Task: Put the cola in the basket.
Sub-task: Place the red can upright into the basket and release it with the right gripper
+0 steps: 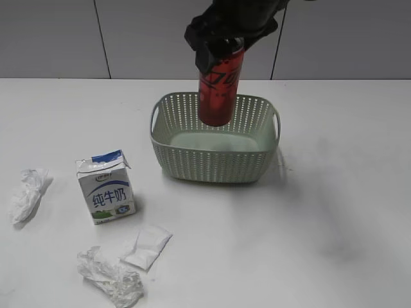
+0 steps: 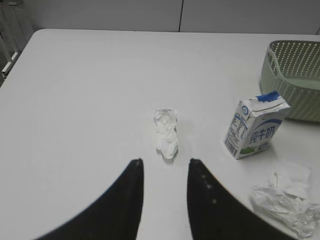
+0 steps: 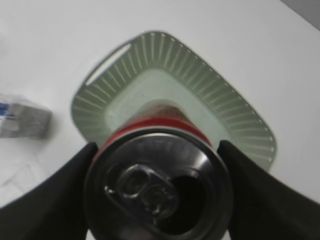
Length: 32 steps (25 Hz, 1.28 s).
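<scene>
right gripper point(image 1: 221, 54) clamped on the cola point(image 1: 219, 90) near its top, fingers either side of the rim, so the body hangs free below and can drop straight in. Can sits directly under the gripper, above the basket point(image 1: 212, 160) interior, base well off the floor. Long axis near vertical, slight lean, silver top point(image 3: 157, 187) up toward the wrist. left gripper point(image 2: 165, 165) idle, fingers narrowly apart, holding nothing, crumpled wrapper point(image 2: 166, 132) just ahead of its tips

The cola point(image 1: 219, 83) hangs above the basket point(image 1: 215, 160); milk carton point(image 1: 106, 187) to its left.
</scene>
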Available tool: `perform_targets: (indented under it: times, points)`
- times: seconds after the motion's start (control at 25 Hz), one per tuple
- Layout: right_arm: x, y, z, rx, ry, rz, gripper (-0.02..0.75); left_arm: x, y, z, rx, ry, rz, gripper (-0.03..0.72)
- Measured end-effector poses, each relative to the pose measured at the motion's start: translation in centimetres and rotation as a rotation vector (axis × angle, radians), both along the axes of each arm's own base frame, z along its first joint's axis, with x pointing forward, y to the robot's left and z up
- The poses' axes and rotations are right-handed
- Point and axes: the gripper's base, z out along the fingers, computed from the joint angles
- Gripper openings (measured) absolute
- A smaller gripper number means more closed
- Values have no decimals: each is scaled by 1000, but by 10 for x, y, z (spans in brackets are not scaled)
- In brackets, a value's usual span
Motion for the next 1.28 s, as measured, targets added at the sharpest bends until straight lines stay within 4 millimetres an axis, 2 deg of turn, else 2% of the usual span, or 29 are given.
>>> perform_targets:
  times: [0.16,0.4,0.68,0.92,1.04,1.12,1.28]
  points:
    - [7,-6,-23,37,9,-27,508,0,0,0,0,0,0,221]
    - [10,-9,-70,-3,47,-32,508,0,0,0,0,0,0,221]
    - [18,-6,-101,-46,75,-29,508,0,0,0,0,0,0,221]
    - [20,-5,-101,-43,70,-29,519,0,0,0,0,0,0,221]
    - [21,-5,-96,-45,78,-32,624,0,0,0,0,0,0,221]
    - [22,-2,-85,-25,80,-37,656,0,0,0,0,0,0,221]
    - [30,3,-51,24,35,-47,666,0,0,0,0,0,0,221]
